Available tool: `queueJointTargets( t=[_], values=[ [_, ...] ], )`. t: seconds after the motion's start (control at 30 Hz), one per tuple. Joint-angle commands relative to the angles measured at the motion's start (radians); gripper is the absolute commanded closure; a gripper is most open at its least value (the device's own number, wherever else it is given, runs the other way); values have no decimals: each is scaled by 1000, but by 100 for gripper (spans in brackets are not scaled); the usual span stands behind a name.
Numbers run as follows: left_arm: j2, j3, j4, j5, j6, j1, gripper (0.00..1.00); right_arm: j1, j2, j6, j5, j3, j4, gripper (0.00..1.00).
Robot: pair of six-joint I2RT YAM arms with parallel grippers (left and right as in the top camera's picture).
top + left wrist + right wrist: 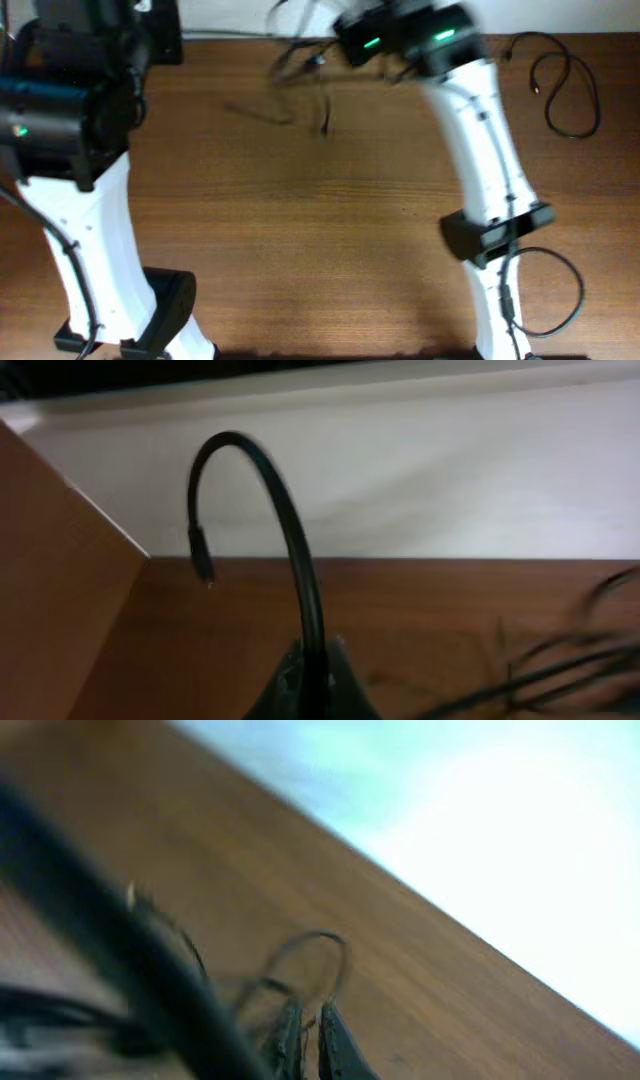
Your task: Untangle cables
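Observation:
My left gripper (315, 660) is shut on a thick black cable (290, 520). The cable arcs up and over, and its plug end (203, 567) hangs free above the table's far left corner. My right gripper (308, 1035) is nearly closed on a thin black cable loop (318, 955); the view is motion-blurred. In the overhead view the right gripper (345, 42) is at the table's far edge, with a blurred tangle of thin cables (300, 60) beside it and one end dangling (326, 125). More strands (560, 670) trail at the right of the left wrist view.
A separate coiled black cable (567, 90) lies at the far right of the wooden table (300, 220). A white wall (450, 470) runs along the far edge. The arm bases stand at the front left (150, 310) and front right (495, 290).

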State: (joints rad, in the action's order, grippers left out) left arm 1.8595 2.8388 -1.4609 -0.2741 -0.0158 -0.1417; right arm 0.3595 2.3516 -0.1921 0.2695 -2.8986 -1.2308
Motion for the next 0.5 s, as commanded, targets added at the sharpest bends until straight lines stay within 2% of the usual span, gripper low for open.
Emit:
queueJointTargets(
  t=[0.0,0.3,0.47],
  values=[
    [-114,13,-27,-116,2,98,100,-244,-19,78,-3,3,-26,96],
    [-203,13,-66,-116,24,238,100,-712,-20,167,16,3,-35,96],
    [-254,13,-64,-116,24,316,100,-856,-20,139,14,3,-75,96]
  ],
)
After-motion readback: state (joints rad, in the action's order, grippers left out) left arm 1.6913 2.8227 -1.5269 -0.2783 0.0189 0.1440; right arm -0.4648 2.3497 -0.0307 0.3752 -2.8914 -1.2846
